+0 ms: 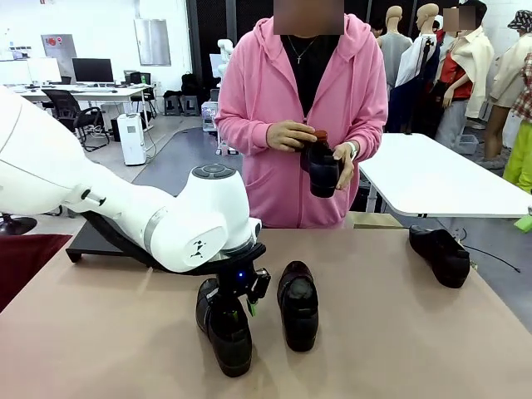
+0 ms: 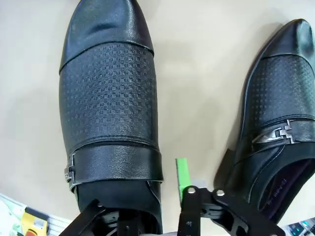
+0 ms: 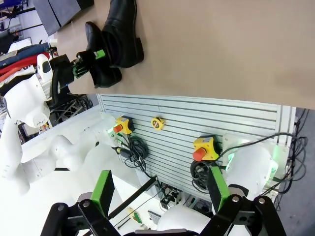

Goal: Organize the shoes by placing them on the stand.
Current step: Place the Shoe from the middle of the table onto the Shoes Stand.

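Observation:
Two black shoes lie side by side at the table's near middle. My left gripper [image 1: 241,298] hangs over the opening of the left shoe [image 1: 224,331] [image 2: 110,113]. One green pad [image 2: 181,173] stands just outside the shoe's side wall with a thin gap; the other finger is hidden in the shoe's dark opening. The second shoe [image 1: 298,304] [image 2: 275,137] lies just to its right. A third shoe [image 1: 440,254] rests at the far right. The person holds a fourth shoe [image 1: 322,168] in both hands. The black stand [image 1: 90,241] sits at the far left, half behind my arm. My right gripper [image 3: 160,192] is open and holds nothing.
The tan table [image 1: 382,349] has free room between the middle shoes and the right one. In the right wrist view a slatted white panel [image 3: 197,120] with yellow stop buttons lies below the table edge. A white table [image 1: 432,179] stands behind the person.

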Available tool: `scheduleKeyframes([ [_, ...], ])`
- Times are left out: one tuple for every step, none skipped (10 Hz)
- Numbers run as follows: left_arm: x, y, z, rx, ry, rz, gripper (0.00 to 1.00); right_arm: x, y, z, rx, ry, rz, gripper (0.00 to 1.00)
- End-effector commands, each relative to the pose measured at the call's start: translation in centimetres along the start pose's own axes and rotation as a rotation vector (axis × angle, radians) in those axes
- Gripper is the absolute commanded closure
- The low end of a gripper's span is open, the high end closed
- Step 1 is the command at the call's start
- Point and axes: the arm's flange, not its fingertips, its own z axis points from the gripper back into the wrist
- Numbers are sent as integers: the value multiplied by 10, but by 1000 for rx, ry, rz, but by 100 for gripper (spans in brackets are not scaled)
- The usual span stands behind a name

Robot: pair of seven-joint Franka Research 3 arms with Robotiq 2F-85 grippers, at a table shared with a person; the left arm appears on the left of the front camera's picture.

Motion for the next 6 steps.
scheduleKeyframes([
  [-2,-2,4,20,-49,12,100,-2,0,3,-18,6,-7,0],
  [-2,1,8,16,-59,9,100,-2,0,3,-18,6,-7,0],
  [-1,7,16,14,-74,8,100,-2,0,3,-18,6,-7,0],
  [-2,12,26,9,-68,-30,100,-2,0,3,-18,6,-7,0],
  [-4,20,37,25,-79,-68,100,-2,0,3,-18,6,-7,0],
  [-9,30,53,51,-64,-173,100,-2,0,3,-18,6,-7,0],
])
